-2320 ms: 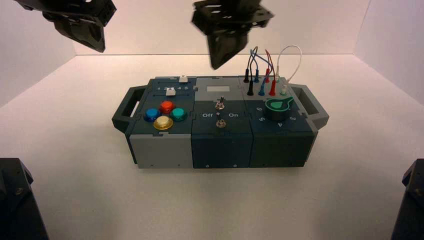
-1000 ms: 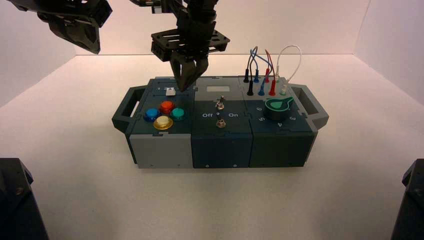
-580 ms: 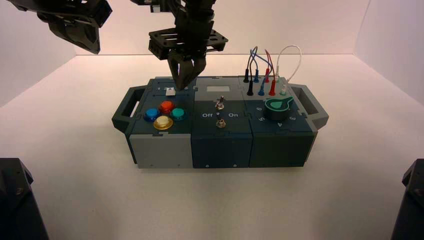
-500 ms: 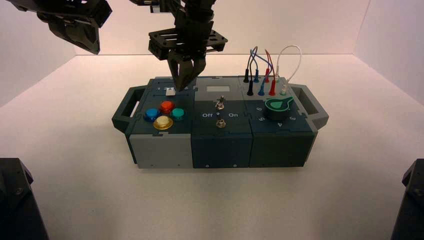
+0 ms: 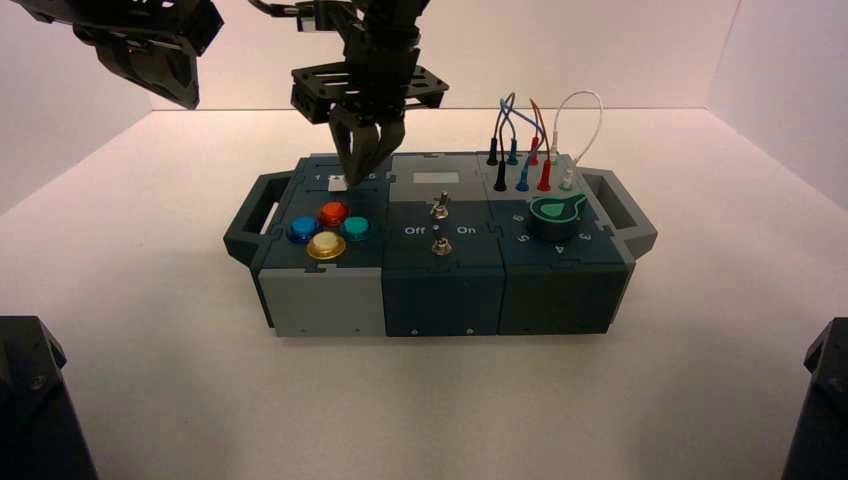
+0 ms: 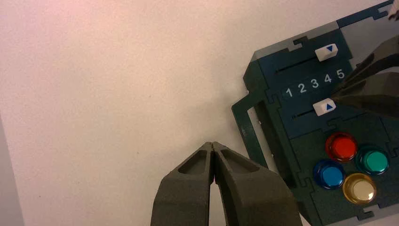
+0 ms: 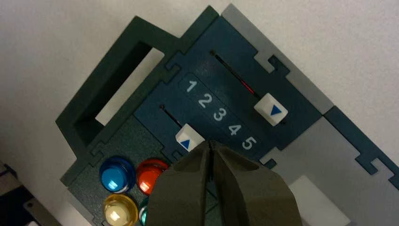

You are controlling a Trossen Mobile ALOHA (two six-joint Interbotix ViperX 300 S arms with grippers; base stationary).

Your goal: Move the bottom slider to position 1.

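Jaws on both grippers are pressed together with nothing between them. Farthest left, the left gripper (image 6: 212, 145) hangs high over the bare white tabletop (image 5: 130, 300), well apart from the box (image 5: 320, 300), its dark matte fingers meeting at a point. Next comes the box's dark teal handle loop (image 7: 113, 80), a cut-out rectangle, then the slider panel. White printed numerals "1 2 3 4 5" run in a row between 2 thin dark slot tracks. Position 1 (image 7: 190, 86) is the numeral nearest the handle. The bottom slider (image 7: 189, 139), a small glossy white square cap with a blue triangle, sits on its track about level with 2 to 3. The right gripper (image 7: 211, 143) has its closed tips just beside that cap, on the side toward 5; I cannot tell whether they touch. The top slider (image 7: 271, 109), a twin cap, stands near 4 to 5. Below the sliders cluster 4 round glossy buttons: blue (image 7: 115, 173), red (image 7: 150, 175), yellow (image 7: 120, 210) and green (image 6: 372, 160). Further right, "Off" and "On" flank 2 metal toggle switches (image 5: 438, 209), then a green-capped knob (image 5: 556, 211) and looped wires (image 5: 540, 120).
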